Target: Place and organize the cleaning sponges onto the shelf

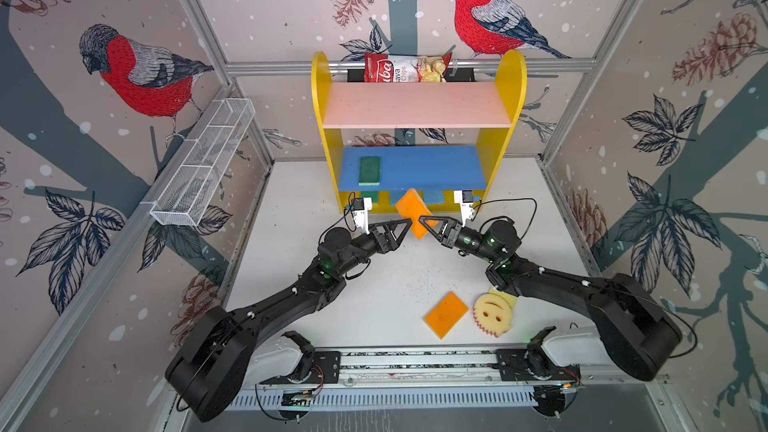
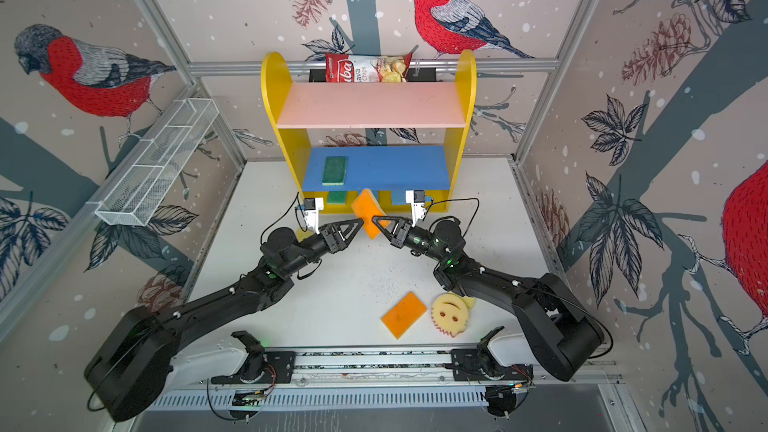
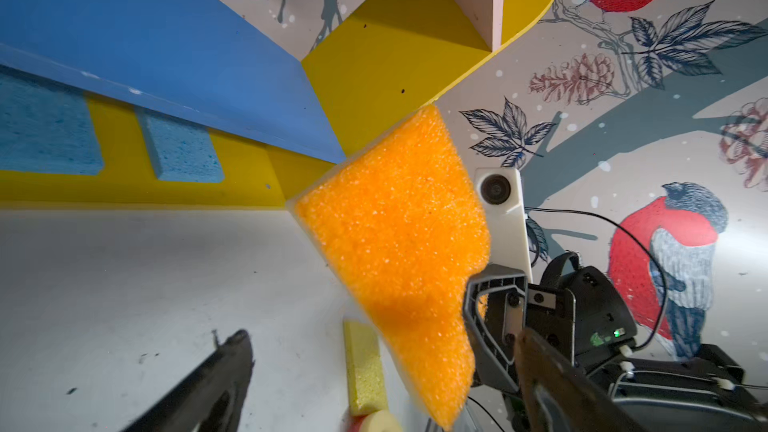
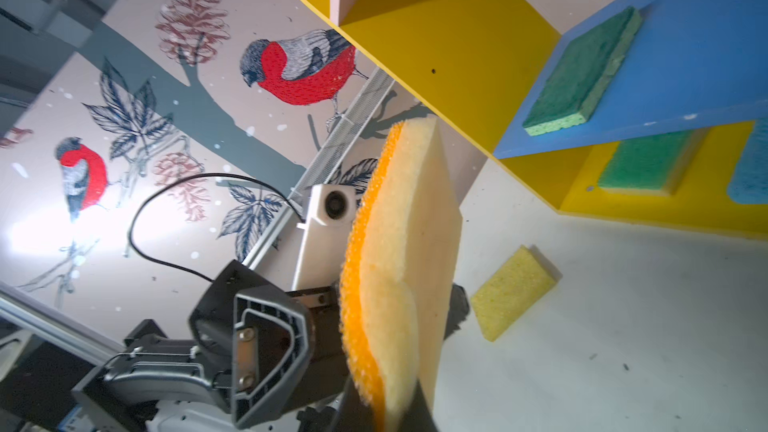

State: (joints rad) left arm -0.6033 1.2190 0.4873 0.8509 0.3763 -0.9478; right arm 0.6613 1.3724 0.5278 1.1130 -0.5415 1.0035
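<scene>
Shelf (image 1: 512, 89): upper centre in both top views, at the back of the desk (image 1: 415, 268); green sponge (image 1: 370, 170) flat on the left of its blue board (image 1: 436, 168).
Held orange sponge (image 1: 409, 205): centre of both top views, tilted, just in front of the blue board's edge.
Right tool (image 1: 427, 226): clamped on the held orange sponge's lower end.
Left tool (image 1: 402, 233): just left of that sponge, tips close to it.
Loose sponges: flat orange sponge (image 1: 445, 314) and smiley sponge (image 1: 493, 312) side by side on the desk, lower right of centre.
Left wrist view, left tool: fingers (image 3: 216, 380) wide apart along the bottom edge, neither touching the held orange sponge between them.
Left wrist view, base: two blue sponges (image 3: 45, 126) on the yellow base (image 3: 124, 191) under the blue board, left of frame; a yellow sponge (image 3: 363, 367) on the desk, bottom centre.
Right wrist view, grip: pale foam face toward the camera, orange layer at its left, squeezed at bottom centre.
Right wrist view, surroundings: second green sponge (image 4: 648, 164) on the yellow base, right edge; second yellow sponge (image 4: 513, 290) on the desk, right of centre.
</scene>
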